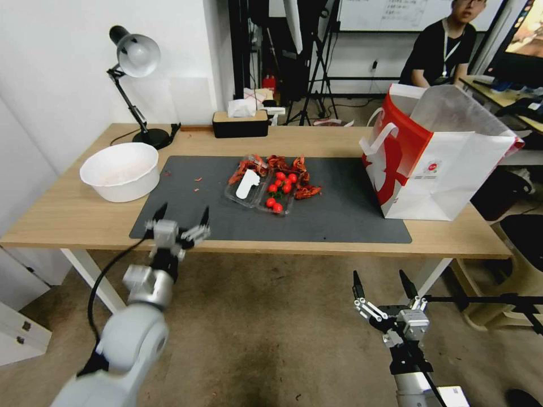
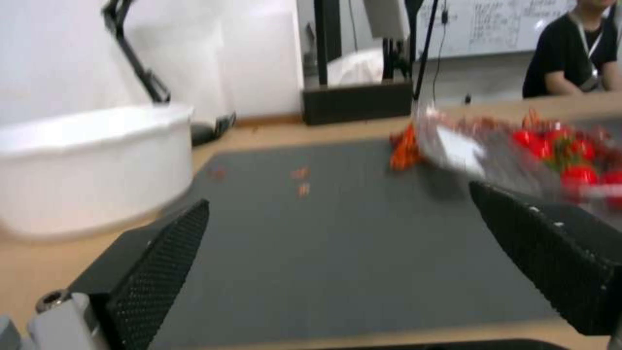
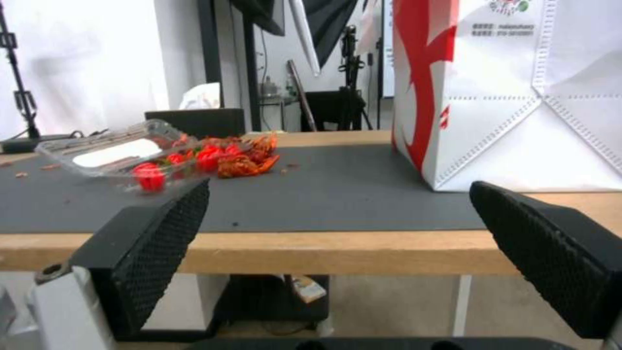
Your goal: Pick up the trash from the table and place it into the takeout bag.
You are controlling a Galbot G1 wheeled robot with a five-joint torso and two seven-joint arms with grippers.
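Trash lies mid-mat on the table (image 1: 68,215): a clear plastic tray (image 1: 257,189) holding cherry tomatoes and a white slip, with red shell scraps (image 1: 288,167) beside it. A white bowl (image 1: 120,169) stands at the left end. The takeout bag (image 1: 435,158), red and white, stands open at the right end. My left gripper (image 1: 182,210) hovers open over the mat's front edge, left of the tray (image 2: 518,150) and right of the bowl (image 2: 91,165). My right gripper (image 1: 379,278) is open, below and in front of the table edge, facing the bag (image 3: 518,97) and tray (image 3: 123,155).
A desk lamp (image 1: 136,56) and a black tissue box (image 1: 240,121) stand along the back edge. Small crumbs (image 1: 197,183) dot the mat. Tripods and a seated person are behind the table. A stool (image 1: 526,243) stands off its right end.
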